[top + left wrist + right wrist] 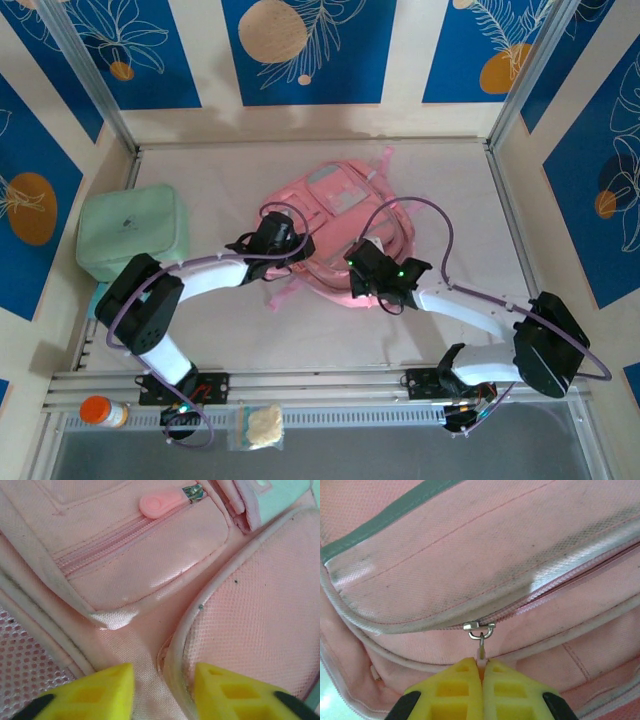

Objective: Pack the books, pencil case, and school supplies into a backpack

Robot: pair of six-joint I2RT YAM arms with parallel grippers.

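Pinching the zip pull [481, 651] of the pink backpack [340, 200] mid-worktop, your right jaws are closed. The zip track [560, 587] runs rightward and far from them. Your left jaws stand part open astride a seam, holding nothing.

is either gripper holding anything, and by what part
The right gripper pinches the zipper pull tab of the backpack between its fingertips. The left gripper holds nothing, jaws apart over the pink fabric.
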